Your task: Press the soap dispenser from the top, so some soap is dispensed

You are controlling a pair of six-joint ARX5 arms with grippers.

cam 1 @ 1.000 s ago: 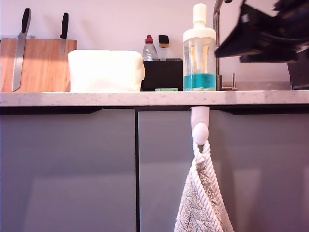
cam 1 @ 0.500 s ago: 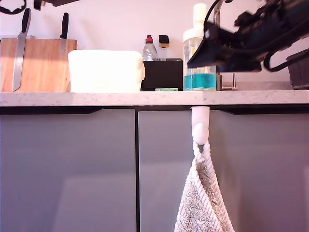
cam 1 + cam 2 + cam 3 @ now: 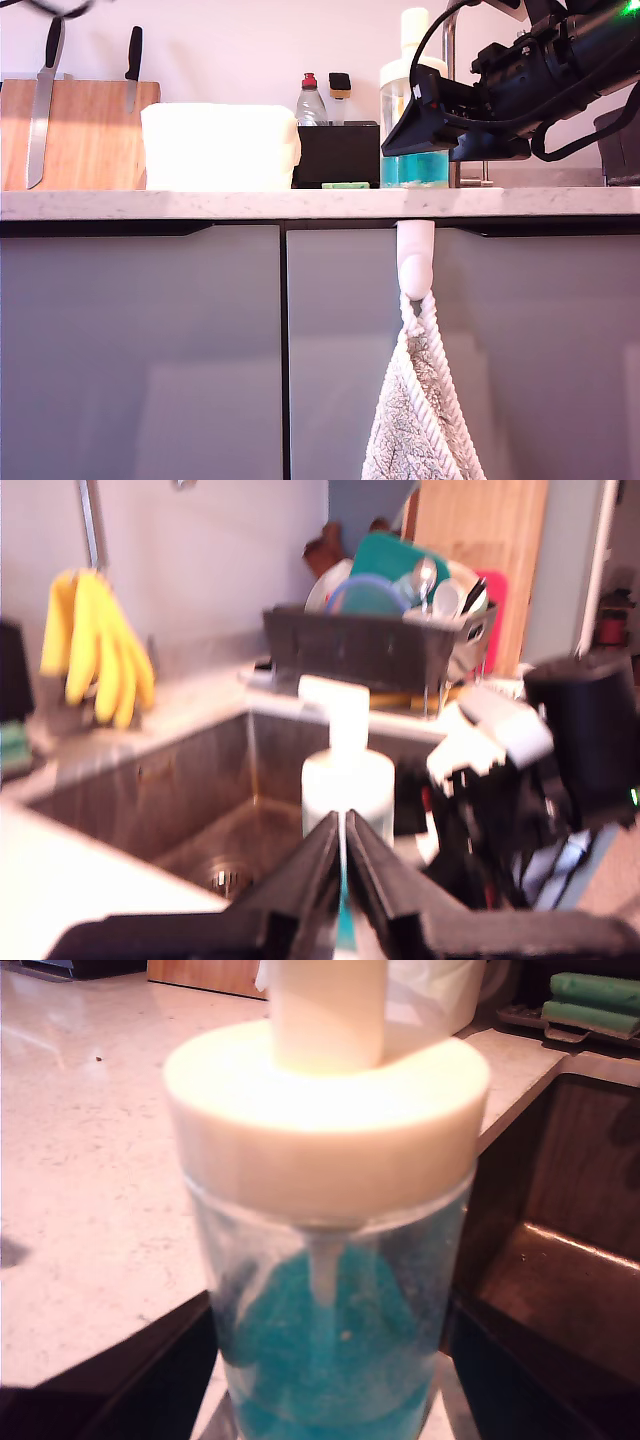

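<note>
1. The soap dispenser stands upright on the pale countertop, toward the exterior view's right, just beside a black box.
2. It is a tall clear cylinder with a wide white cap and a narrower white push-top rising from its middle.
3. The soap is teal and fills only the lower part of the bottle; a thin tube dips into it.
4. My second gripper straddles the bottle, its dark fingers spread wide on either side of the glass; whether they touch it I cannot tell.
5. My first gripper points at the dispenser from across, its jaws drawn almost together with only a thin slit between, holding nothing.
6. Beyond the dispenser in the first wrist view lies a steel sink.
</note>
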